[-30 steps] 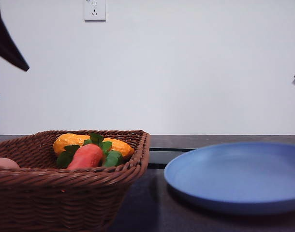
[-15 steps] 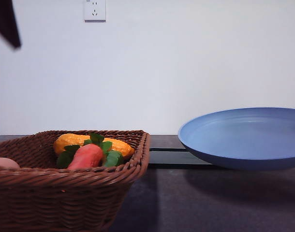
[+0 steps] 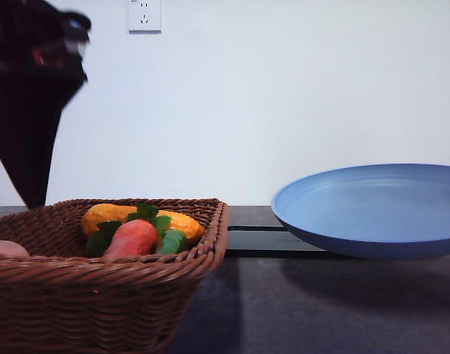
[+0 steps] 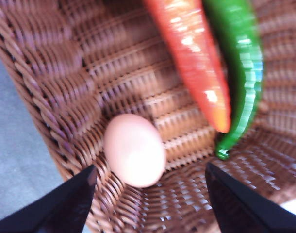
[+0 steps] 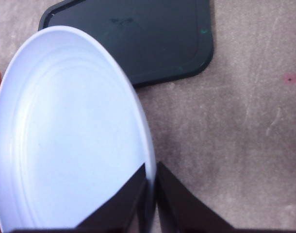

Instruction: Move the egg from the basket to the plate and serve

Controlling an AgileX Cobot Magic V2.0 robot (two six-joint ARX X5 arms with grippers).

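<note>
— Where's the egg [image 4: 135,149]?
— We see it in the basket [image 4: 65,87], between our left pincer's [image 4: 149,208] spread-open fingers.
— And the right pincer [image 5: 152,194]?
— Clamped on the plate's [image 5: 65,145] rim, plate raised off the desk [image 5: 245,121].

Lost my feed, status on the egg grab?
Left gripper open above egg, egg in basket. Right gripper shut on plate, lifted. Peppers beside egg, not blocking.

Showing pinkish-brown on the smooth oval egg [image 4: 135,149], brown weave on the woven wicker basket [image 4: 65,92], matte blue on the round shallow plate [image 5: 65,141].
</note>
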